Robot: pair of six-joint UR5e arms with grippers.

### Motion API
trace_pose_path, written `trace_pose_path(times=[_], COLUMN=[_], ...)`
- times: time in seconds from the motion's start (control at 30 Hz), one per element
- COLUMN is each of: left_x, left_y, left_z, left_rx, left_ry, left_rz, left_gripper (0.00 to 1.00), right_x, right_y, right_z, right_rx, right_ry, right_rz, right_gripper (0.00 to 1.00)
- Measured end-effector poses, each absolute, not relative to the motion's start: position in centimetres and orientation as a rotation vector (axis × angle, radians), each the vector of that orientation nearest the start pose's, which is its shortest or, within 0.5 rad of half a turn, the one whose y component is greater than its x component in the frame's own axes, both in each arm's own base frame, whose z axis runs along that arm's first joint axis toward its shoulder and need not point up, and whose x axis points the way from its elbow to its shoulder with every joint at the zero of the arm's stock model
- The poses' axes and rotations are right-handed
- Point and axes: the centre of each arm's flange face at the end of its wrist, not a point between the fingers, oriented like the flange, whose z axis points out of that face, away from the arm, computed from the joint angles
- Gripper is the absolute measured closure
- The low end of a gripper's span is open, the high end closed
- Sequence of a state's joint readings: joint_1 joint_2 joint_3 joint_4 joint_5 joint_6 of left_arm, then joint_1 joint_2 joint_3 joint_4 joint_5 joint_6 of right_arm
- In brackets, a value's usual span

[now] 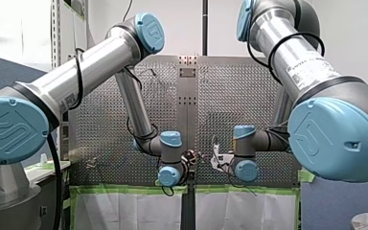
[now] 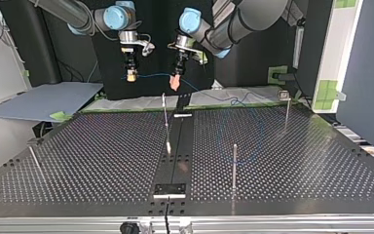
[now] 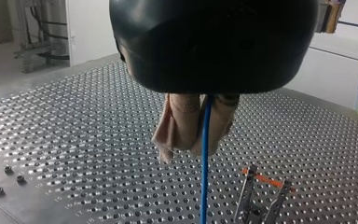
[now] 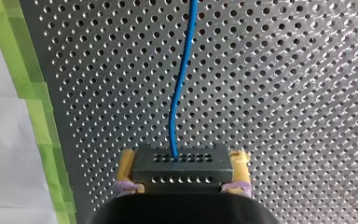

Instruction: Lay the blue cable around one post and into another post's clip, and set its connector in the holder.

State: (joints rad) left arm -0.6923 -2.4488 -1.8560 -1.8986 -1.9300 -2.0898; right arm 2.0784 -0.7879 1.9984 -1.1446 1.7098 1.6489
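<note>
Closest in: left gripper (image 3: 198, 140), beige pads (image 3: 177, 126) pinched shut on the cable (image 3: 205, 182). Well below, bench (image 2: 102, 146) and thin posts (image 2: 234, 165), standing well apart. Cable strung in the air between both grippers, slack hanging down to the bench at the top view's right. Connector (image 4: 182, 161) clamped by its ends in the right gripper (image 4: 182, 171), between yellow pads (image 4: 240, 163). Likely light, limp, slick: best pinched close to each bend and steered by the rigid connector.

Two pincers (image 2: 132, 76) (image 2: 176, 84), one blue cable (image 4: 179, 93), one connector (image 4: 181, 163), four posts (image 2: 234, 165) (image 2: 165, 114) (image 2: 287, 112) (image 2: 34, 158)
</note>
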Motion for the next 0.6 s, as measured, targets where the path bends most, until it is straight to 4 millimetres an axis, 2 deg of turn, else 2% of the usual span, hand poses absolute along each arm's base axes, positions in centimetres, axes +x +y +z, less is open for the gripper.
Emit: trace_pose_path(times=[0.43,0.6], left_x=[39.7,40.3], left_y=[-45.4,-46.0], left_z=[-1.4,-2.9], left_rx=[-0.147,-0.128], left_ry=[1.523,1.556], left_rz=[-0.674,-0.647], left_gripper=[0.85,0.85], right_x=[36.0,35.9], right_y=[-42.0,-42.1], right_z=[-5.7,-7.2], right_rx=[1.519,1.528], right_ry=[-1.126,-1.128], right_rz=[1.449,1.44], right_gripper=[1.0,1.0])
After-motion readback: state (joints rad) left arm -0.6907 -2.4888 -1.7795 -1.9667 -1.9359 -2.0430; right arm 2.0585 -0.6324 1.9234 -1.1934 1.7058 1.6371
